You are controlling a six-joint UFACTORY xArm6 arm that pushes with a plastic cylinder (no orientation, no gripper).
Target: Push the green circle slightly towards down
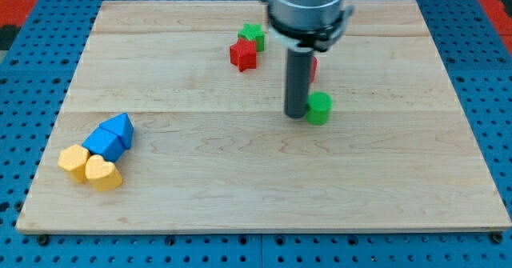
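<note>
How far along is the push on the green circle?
Done: my tip has reached the green circle, sitting right beside it on the view's left, apparently touching. In hand: lining up for contact. Left: the downward nudge itself; my tip is level with the circle, not above it, so it likely needs repositioning first.

my tip [297, 114] just left of green circle [319, 108]; blue triangle [118, 126] far left, about mid-height

Green circle [319, 108], a small round flat-topped block, upright on the wooden board, a little right of and above centre, its left side partly hidden by the dark rod
</note>
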